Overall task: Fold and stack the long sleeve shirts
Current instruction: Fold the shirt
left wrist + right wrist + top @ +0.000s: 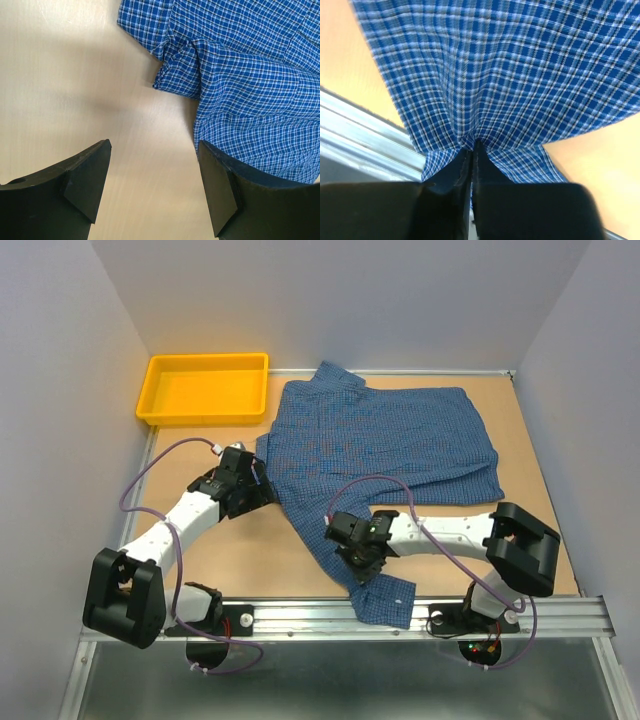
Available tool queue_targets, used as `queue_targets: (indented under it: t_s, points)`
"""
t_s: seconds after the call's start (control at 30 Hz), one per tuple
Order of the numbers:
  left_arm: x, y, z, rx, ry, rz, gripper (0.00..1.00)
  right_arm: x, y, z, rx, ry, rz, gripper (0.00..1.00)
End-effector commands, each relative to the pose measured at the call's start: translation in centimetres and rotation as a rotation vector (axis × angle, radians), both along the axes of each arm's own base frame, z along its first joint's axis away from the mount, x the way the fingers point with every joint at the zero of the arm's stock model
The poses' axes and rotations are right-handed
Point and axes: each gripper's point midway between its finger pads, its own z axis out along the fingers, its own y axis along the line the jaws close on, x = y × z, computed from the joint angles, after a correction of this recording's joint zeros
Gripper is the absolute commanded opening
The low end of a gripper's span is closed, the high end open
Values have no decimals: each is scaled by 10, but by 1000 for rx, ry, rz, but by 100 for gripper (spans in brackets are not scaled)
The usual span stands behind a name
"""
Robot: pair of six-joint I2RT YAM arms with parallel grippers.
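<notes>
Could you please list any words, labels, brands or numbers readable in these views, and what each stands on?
No text can be read in any view. The shirt shows only its check pattern; the yellow tray and the metal rail bear no legible marking.

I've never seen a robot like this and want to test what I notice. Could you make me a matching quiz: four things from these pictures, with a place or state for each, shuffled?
Column one:
1. left gripper
2. right gripper
3. shirt
4. yellow tray

Column two:
A. sits at the far left corner of the table
B. shut, pinching blue checked cloth
C. open, with bare tabletop between its fingers
D. spread out, one sleeve trailing to the near edge

Pairs: 1-C, 2-B, 3-D, 4-A.
</notes>
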Motion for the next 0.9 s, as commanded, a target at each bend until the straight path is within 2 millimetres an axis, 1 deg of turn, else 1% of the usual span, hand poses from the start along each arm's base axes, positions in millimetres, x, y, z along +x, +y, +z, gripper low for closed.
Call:
queue_targets:
  t_s: [0.0, 0.03, 0.07, 0.13, 0.17, 0.2, 0.23, 0.27, 0.3, 0.33, 0.4, 0.43, 0.47, 0.5, 0.53, 0.57, 0.6, 0.63, 0.7, 0.73, 0.77, 0.8, 0.83, 0.87]
  points:
    - [4, 5, 8, 6, -44, 17, 81, 23, 8, 35, -6, -126, 24, 1]
    - [5, 4, 9, 5, -48, 17, 81, 35, 15, 49, 5, -176, 23, 0]
    - [5, 5, 9, 9, -46, 16, 81, 38, 9, 56, -33, -194, 42, 1]
    - [6, 5, 9, 10, -47, 13, 81, 55, 8, 72, -61, -262, 41, 0]
    - [7, 4, 11, 10, -54, 13, 81, 74, 16, 93, -51, -334, 43, 1]
    - [7, 5, 11, 12, -55, 10, 81, 86, 9, 96, -85, -344, 28, 0]
    - [7, 5, 11, 12, -55, 10, 81, 92, 12, 104, -86, -370, 37, 0]
    - [8, 4, 12, 12, -59, 8, 81, 115, 13, 120, -79, -425, 21, 1]
    - [8, 5, 13, 13, -60, 7, 81, 126, 10, 126, -84, -445, 13, 1]
    - [7, 5, 13, 13, -60, 7, 81, 144, 4, 129, -102, -463, -15, 0]
    - [6, 7, 14, 19, -63, 7, 81, 169, -3, 140, -144, -522, -17, 1]
    - [5, 8, 13, 23, -60, 8, 81, 184, 0, 152, -129, -552, -30, 0]
    - [4, 8, 13, 24, -65, 10, 81, 201, -8, 151, -165, -561, -40, 1]
    - [3, 9, 12, 25, -62, 10, 81, 212, -8, 155, -167, -574, -50, 1]
    - [2, 9, 11, 25, -59, 11, 81, 225, -3, 167, -141, -605, -68, 1]
    - [1, 9, 11, 24, -60, 10, 81, 239, -7, 172, -137, -618, -94, 1]
    - [0, 9, 12, 19, -62, 10, 81, 250, -5, 170, -145, -623, -89, 0]
    - [0, 8, 11, 16, -62, 11, 81, 268, -2, 188, -107, -667, -123, 0]
    - [-1, 8, 10, 11, -59, 9, 81, 287, 1, 200, -95, -704, -137, 1]
    - [-2, 7, 8, 8, -57, 7, 81, 300, 6, 200, -89, -722, -147, 1]
    - [-3, 6, 7, 4, -53, 3, 81, 317, 6, 219, -63, -767, -176, 1]
    - [-3, 6, 6, 5, -51, 3, 81, 328, 7, 228, -48, -795, -189, 1]
    - [-3, 6, 6, 5, -50, 3, 81, 342, 10, 223, -54, -809, -199, 1]
    - [-3, 6, 6, 4, -50, 2, 81, 360, 12, 234, -46, -860, -224, 1]
